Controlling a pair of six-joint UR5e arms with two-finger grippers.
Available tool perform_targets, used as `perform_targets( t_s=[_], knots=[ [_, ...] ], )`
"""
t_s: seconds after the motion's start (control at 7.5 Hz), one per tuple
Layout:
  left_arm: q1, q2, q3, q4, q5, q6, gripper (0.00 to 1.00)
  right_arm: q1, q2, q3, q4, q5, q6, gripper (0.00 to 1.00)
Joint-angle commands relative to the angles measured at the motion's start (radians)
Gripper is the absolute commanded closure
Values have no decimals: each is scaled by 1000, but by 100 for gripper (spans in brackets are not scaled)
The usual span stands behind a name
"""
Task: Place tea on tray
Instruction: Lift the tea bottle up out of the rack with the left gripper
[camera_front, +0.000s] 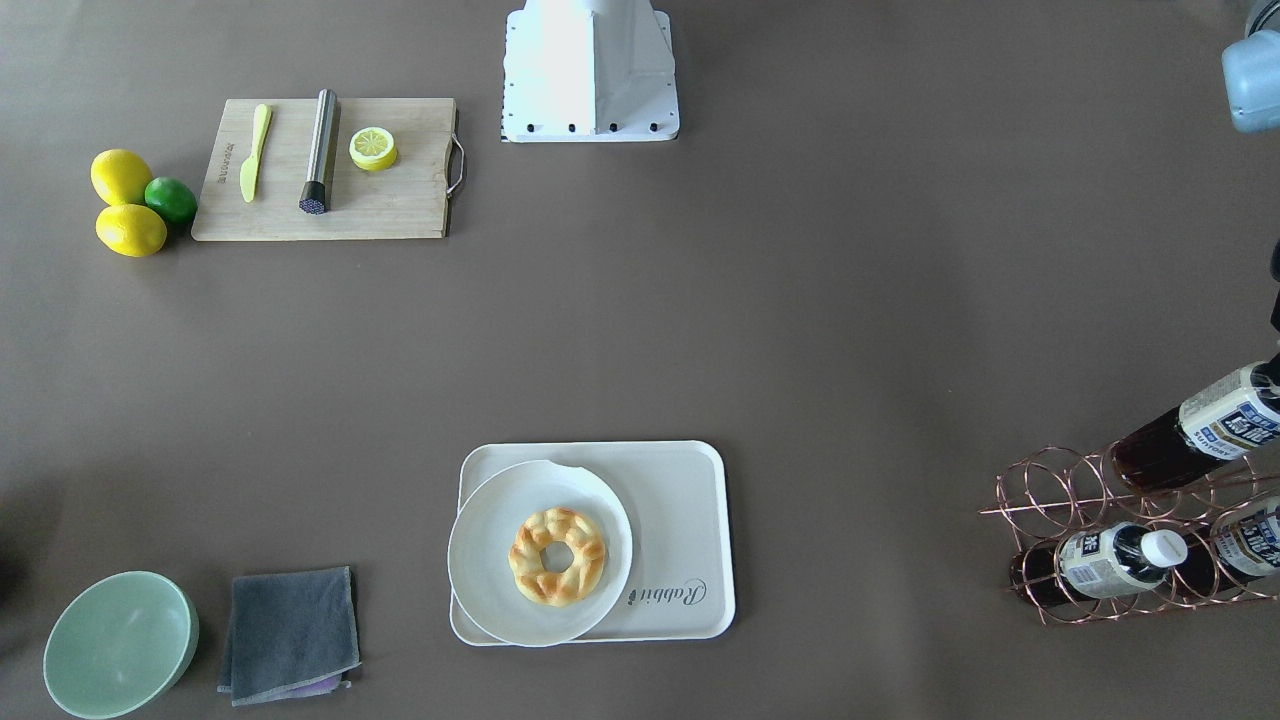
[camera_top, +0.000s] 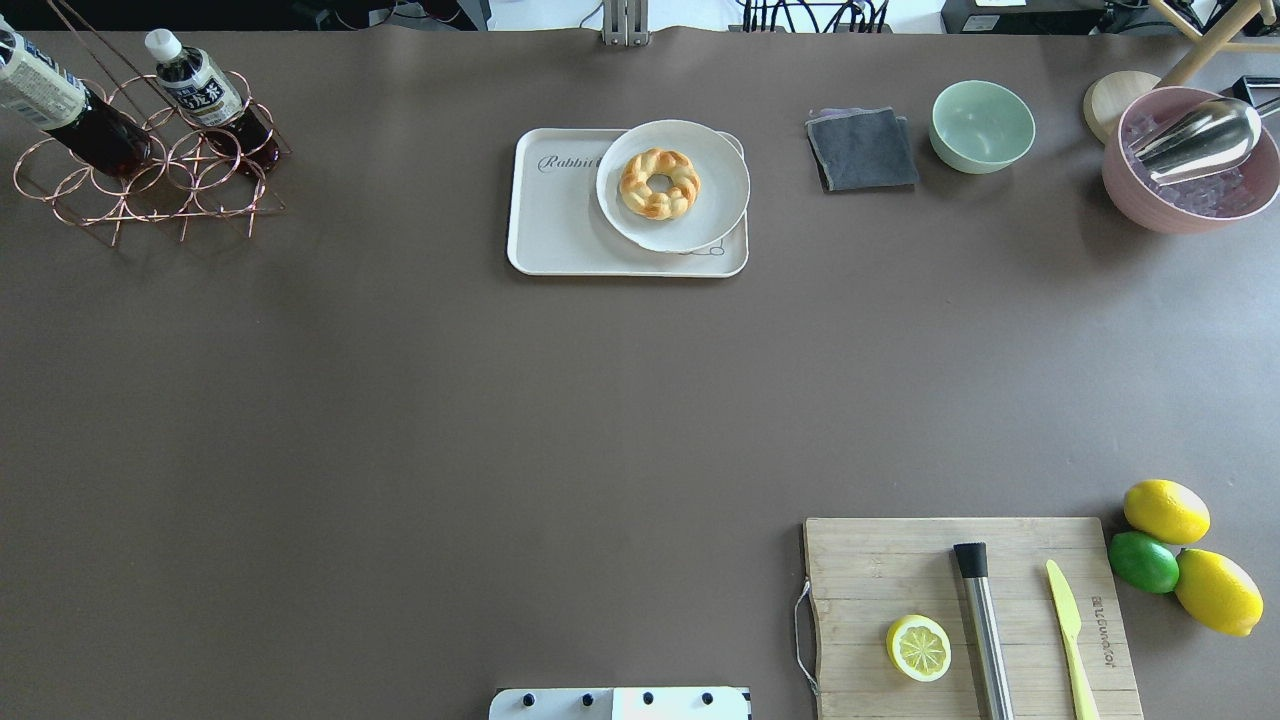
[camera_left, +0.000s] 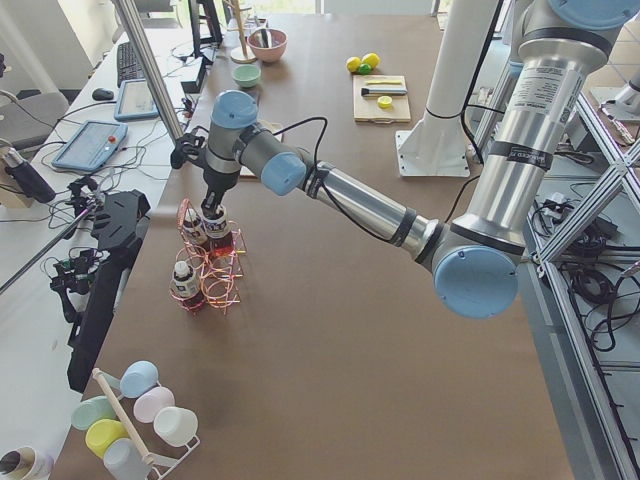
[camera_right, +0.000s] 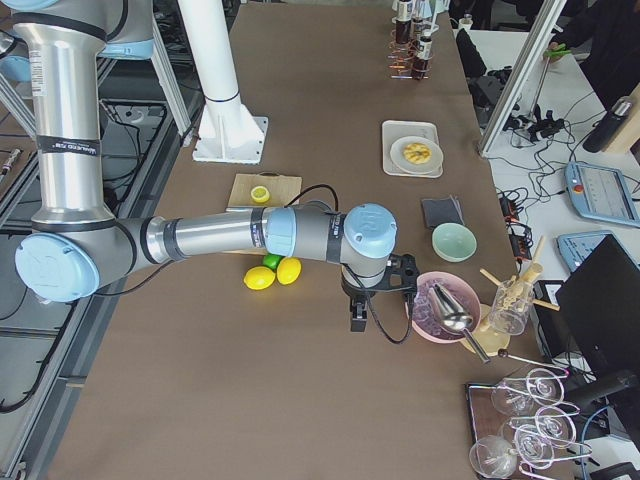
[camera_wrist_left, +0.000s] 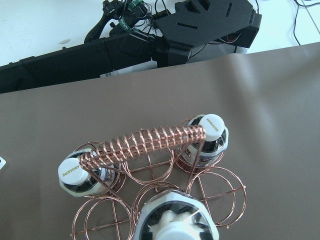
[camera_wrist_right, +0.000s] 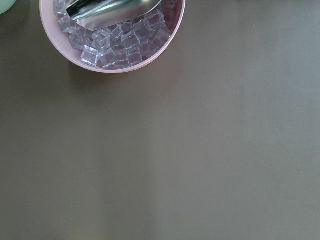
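Note:
Two tea bottles stand in a copper wire rack (camera_top: 120, 190) at the table's far left corner, and my left gripper is lifting a third out of it. My left gripper (camera_left: 212, 212) is right at the third bottle's cap end. Its wrist view looks down on that cap (camera_wrist_left: 176, 230) and shows no fingers, but it is shut on the bottle. The cream tray (camera_front: 680, 500) (camera_top: 555, 215) sits at the far middle. My right gripper (camera_right: 358, 310) hangs beside the pink ice bowl; I cannot tell its state.
A white plate (camera_top: 700, 225) with a doughnut (camera_top: 659, 183) covers half the tray. A grey cloth (camera_top: 862, 150), a green bowl (camera_top: 982, 125) and a pink ice bowl (camera_top: 1190, 190) with a scoop stand far right. A wooden board (camera_top: 900, 560) and lemons (camera_top: 1165, 510) lie near right.

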Motion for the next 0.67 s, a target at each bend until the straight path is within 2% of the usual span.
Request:
perform_targets(
  t_s=[0.0,0.27,0.53],
  knots=[
    [-29,-3,-121,115,0,7,100,5,-11,2,0,0,-6,0],
    [-32,-48,-164,220,6,-61,100,6,-23,9,0,-2,-6,0],
    [84,-113,-253,358,37,-178,100,6,-31,14,0,-5,-5,0]
  ],
)
